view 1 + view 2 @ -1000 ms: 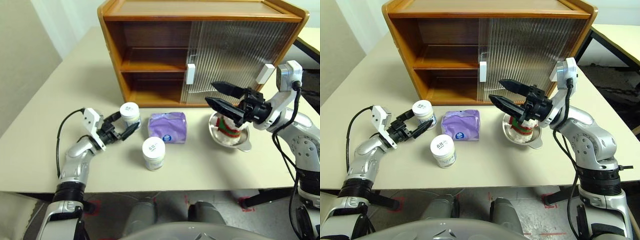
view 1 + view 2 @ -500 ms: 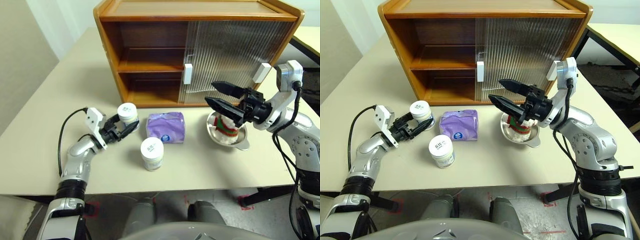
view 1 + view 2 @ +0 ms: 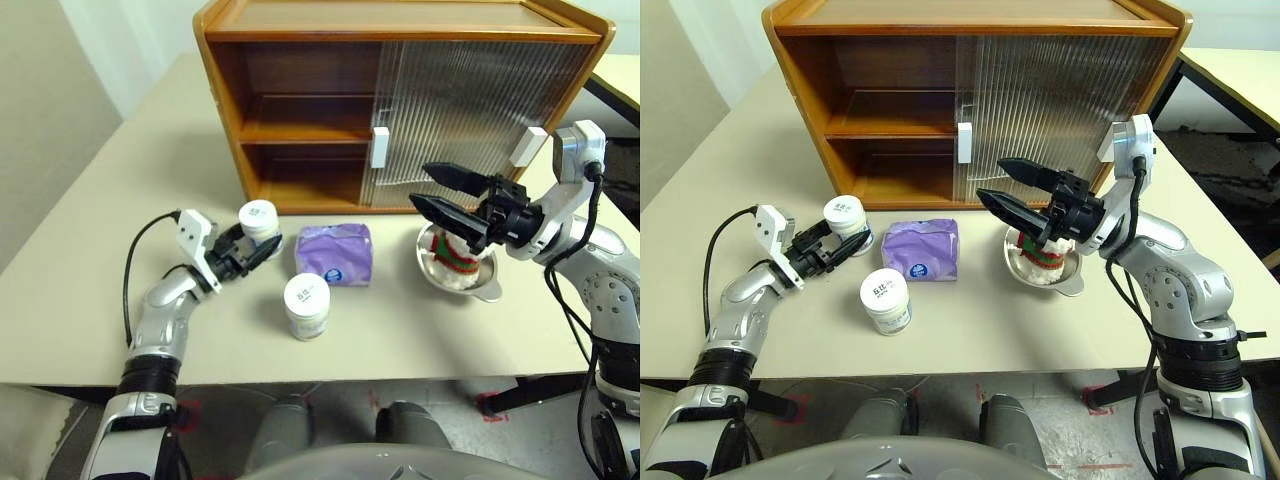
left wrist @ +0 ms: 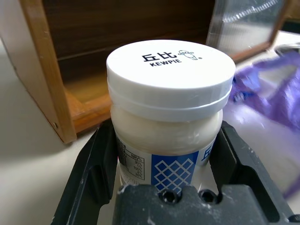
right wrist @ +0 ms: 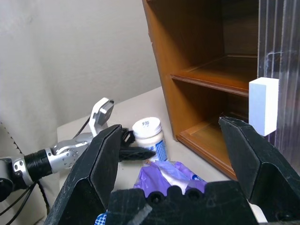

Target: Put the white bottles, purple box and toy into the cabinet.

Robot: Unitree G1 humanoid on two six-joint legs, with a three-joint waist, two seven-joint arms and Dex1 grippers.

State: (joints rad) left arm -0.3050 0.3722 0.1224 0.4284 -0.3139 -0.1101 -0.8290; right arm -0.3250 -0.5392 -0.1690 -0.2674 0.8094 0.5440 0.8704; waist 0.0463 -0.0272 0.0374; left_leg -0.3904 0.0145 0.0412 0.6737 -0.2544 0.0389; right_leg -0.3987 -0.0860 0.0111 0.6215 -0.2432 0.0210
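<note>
My left gripper point(image 3: 258, 240) is shut on a white bottle point(image 4: 168, 117), one finger pressing each side of the upright jar, just in front of the open left half of the wooden cabinet point(image 3: 300, 110). A second white bottle point(image 3: 306, 305) stands free, nearer the table's front edge. The purple box point(image 3: 334, 254) lies between the two arms. The toy point(image 3: 455, 262), with its red-and-green scarf, sits in a steel bowl point(image 3: 485, 290). My right gripper point(image 3: 420, 186) hangs open above that bowl, holding nothing.
The cabinet's ribbed sliding doors point(image 3: 460, 110) cover its right half, with white block handles point(image 3: 380, 147) on them. Both left shelves point(image 3: 300, 130) are bare. The beige table point(image 3: 90, 260) runs wide to the left of my left arm.
My left gripper's fingers have closed in on the bottle they stood around a second ago. The right arm has kept still.
</note>
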